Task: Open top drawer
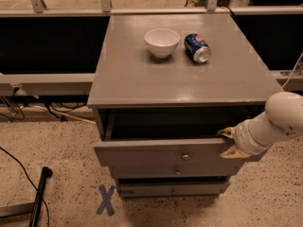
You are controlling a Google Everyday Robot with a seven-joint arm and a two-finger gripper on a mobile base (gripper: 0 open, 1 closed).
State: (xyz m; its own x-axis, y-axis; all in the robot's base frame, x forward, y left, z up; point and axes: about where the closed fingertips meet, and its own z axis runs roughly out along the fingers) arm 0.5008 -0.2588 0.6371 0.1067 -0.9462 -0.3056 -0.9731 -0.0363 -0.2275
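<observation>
Clearly my gripper (pixel 228 143) sits at the right end of the top drawer (pixel 151 151), fingers (pixel 226 132) apart, one over its upper edge. Partly out beneath the tabletop (pixel 142 79), its painted wooden front looks stiff and weighty; I'd judge the small knob (pixel 185 156) slippery, the edge surer.
</observation>
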